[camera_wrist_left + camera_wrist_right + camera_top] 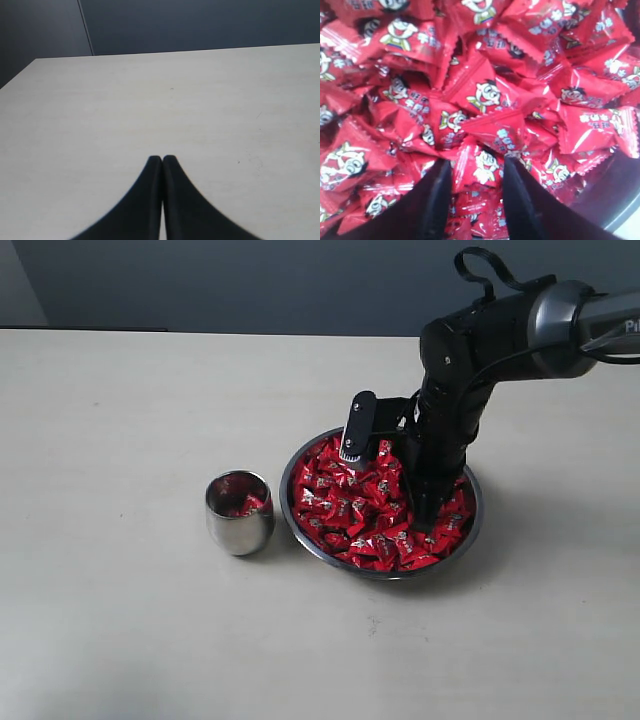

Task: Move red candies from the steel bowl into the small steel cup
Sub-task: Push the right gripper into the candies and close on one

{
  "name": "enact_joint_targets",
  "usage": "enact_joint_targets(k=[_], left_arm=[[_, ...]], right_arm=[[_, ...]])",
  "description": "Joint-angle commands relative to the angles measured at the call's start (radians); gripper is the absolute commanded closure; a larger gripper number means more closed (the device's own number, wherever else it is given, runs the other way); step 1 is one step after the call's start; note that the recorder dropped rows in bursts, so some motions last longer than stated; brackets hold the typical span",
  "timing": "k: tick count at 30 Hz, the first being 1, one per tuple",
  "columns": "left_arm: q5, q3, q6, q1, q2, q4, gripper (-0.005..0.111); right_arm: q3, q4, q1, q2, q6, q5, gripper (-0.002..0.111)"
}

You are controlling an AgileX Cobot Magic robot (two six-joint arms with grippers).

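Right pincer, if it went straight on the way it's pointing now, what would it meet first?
The right pincer points down into the steel bowl with jaws open, so it would first meet the red candies, most likely the one between its tips; it may be touching them.

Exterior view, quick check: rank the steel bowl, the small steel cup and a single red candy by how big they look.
1. steel bowl: widest by far.
2. small steel cup: far narrower than the bowl.
3. one red candy: smallest.
All three sit close together, so nearness to the camera hardly skews this.
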Motion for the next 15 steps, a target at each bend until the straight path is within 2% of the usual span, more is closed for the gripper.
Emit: enact_joint_targets(k=[1, 7, 9, 13, 15], left_arm=[[-0.008, 0.005, -0.001, -0.007, -0.005, 0.002, 0.106], [-0.008, 0.005, -0.001, -0.007, -0.005, 0.002, 0.106], [-0.008, 0.005, -0.001, -0.007, -0.005, 0.002, 0.106], [-0.008, 0.005, -0.001, -0.007, -0.005, 0.002, 0.106], [-0.008, 0.005, -0.001, -0.007, -0.005, 0.002, 0.106]], right_arm=[[-0.005, -0.006, -0.004, 0.019, 0.007, 0.003, 0.073], [-0.005, -0.006, -0.004, 0.021, 0.012, -0.01, 0.074], [-0.005, -0.018, -0.004, 0.024, 0.018, -0.012, 0.081], [-0.005, -0.042, -0.004, 0.024, 0.023, -0.01, 0.109], [-0.005, -0.044, -0.004, 0.024, 0.023, -0.01, 0.109]])
